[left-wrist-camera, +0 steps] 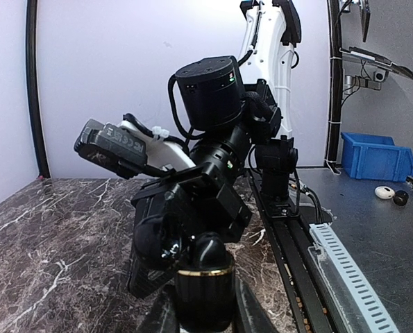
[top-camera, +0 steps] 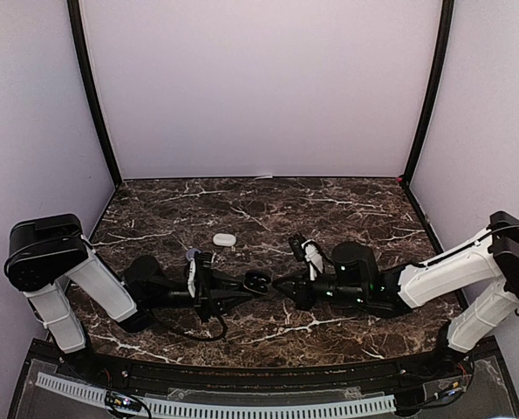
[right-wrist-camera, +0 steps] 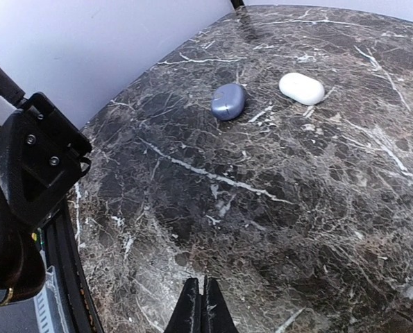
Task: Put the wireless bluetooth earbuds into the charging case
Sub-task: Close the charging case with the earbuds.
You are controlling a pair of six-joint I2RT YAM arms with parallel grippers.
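Case (left-wrist-camera: pixel 205 295), dark, sits clamped in left tool (top-camera: pixel 250 284); right tool (right-wrist-camera: pixel 205 305) is pinched closed.

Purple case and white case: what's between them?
Nothing; the right wrist view shows only bare marble between the purple case and white case.

Dark marble table (right-wrist-camera: pixel 296 208) veined white; white case (right-wrist-camera: pixel 301 88); purple case (right-wrist-camera: pixel 228 101); black case (top-camera: pixel 256 280) gold-rimmed.
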